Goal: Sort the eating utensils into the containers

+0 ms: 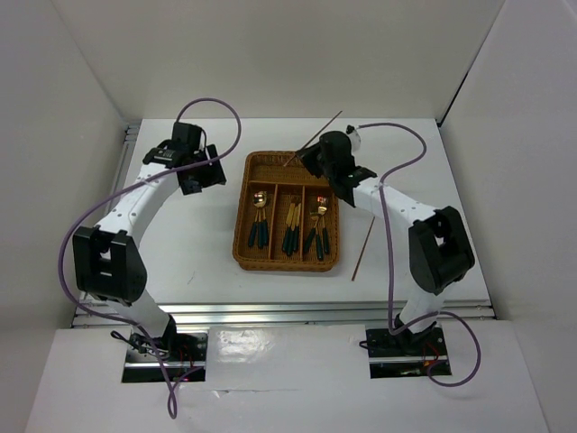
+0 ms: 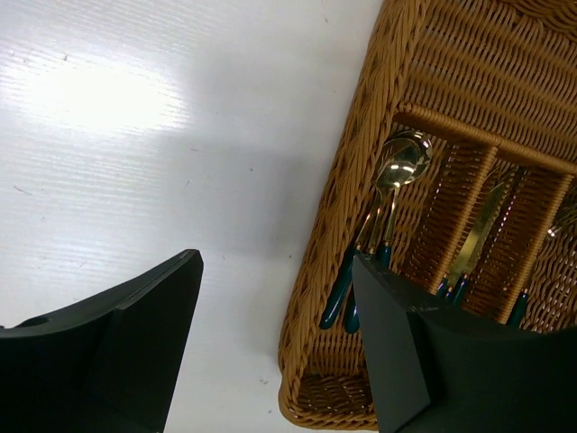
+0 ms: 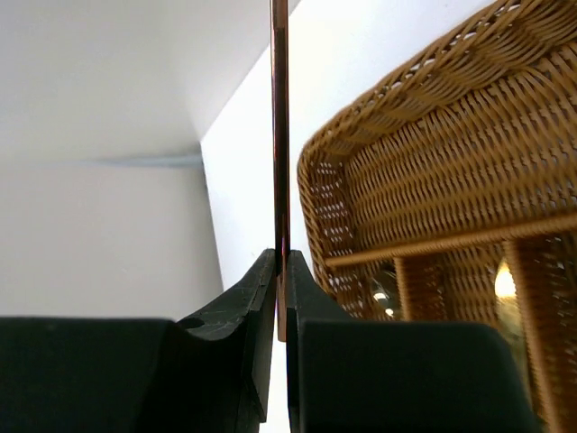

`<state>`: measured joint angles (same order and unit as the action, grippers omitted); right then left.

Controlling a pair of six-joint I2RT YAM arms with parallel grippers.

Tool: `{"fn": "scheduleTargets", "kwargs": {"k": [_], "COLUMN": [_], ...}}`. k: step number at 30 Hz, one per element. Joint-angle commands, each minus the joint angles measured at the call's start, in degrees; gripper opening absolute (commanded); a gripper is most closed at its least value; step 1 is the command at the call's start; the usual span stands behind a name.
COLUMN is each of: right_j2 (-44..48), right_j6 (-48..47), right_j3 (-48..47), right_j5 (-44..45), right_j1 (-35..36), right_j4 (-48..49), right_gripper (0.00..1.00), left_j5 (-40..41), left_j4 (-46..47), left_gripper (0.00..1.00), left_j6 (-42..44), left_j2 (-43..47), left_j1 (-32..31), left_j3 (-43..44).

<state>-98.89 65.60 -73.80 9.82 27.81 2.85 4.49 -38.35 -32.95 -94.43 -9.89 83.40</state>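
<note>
Bright, even light from above washes the white desk (image 1: 189,262). In the left wrist view a glare patch lies left of the wicker tray (image 2: 334,207), a soft grey shadow along its wall; gold spoons (image 2: 401,162) glint

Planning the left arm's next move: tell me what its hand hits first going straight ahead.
Probably bare table, just outside the wall of the wicker tray. One finger of the left hand sits over that edge and might clip it; depth is unclear.
</note>
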Motion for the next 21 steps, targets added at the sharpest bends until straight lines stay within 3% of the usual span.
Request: {"fn": "scheduleTargets", "kwargs": {"k": [1,5,21], "right_j2": [-2.70,-5.43,-18.17], "right_j6": [5.32,4.72,6.64], "right_j3": [0.85,0.85,-8.11], "right_j5": [8.34,14.78,18.92], "right_j1": [1.71,4.43,6.55], "right_j4": [7.07,10.24,14.55], "right_gripper": [0.05,0.05,0.05], "left_j5": [0.87,1.40,2.01], "left_j4": [0.91,0.91,1.52], "left_gripper": [0.82,0.83,0.84], "left_j6": [0.61,0.61,0.61], "left_j2": [4.43,6.88,9.44], "left_j1": [-0.13,-0.13,-0.13], "left_j3": [-0.78,-2.62,-4.99]}}
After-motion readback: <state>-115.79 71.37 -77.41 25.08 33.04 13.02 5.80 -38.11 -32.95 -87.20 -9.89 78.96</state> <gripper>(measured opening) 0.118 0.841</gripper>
